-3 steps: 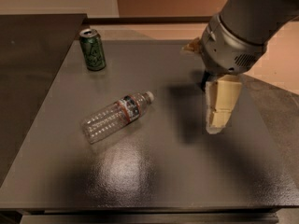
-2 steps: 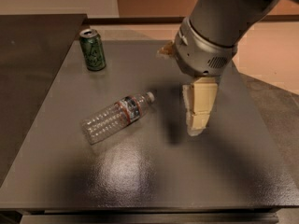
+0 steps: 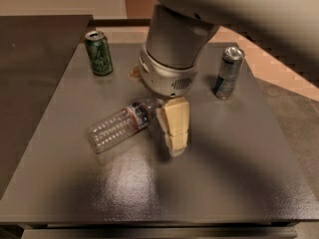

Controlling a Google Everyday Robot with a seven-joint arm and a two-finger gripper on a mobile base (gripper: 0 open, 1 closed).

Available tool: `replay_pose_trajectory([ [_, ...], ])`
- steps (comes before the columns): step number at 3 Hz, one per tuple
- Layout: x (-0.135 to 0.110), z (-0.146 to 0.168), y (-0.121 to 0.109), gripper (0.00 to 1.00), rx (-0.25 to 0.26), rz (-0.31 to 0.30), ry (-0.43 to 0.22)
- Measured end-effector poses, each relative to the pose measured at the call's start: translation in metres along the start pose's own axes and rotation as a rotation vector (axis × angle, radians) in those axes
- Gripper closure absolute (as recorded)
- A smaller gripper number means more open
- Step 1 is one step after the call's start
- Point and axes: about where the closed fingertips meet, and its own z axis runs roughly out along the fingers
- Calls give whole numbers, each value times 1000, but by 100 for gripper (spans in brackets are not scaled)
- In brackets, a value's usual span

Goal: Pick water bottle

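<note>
One risk I see: the water bottle (image 3: pixel 118 127) lies on its side on the table (image 3: pixel 149 195), its cap end close at 9 o'clock of the gripper (image 3: pixel 175 143). A sideways nudge may roll it away. The gripper is spread.

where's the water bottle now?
Camera view: water bottle lies on its side left of centre, cap end beside the pincer, green can behind.
</note>
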Motion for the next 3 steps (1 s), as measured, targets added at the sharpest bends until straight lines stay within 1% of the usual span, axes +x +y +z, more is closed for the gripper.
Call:
replay_pose_trajectory([
  [1,-13,26,-3,0,-43,-51,24],
  [2,-21,46,-8,0,-76,-88,50],
  [3,-25,60,-15,0,-88,-107,69],
])
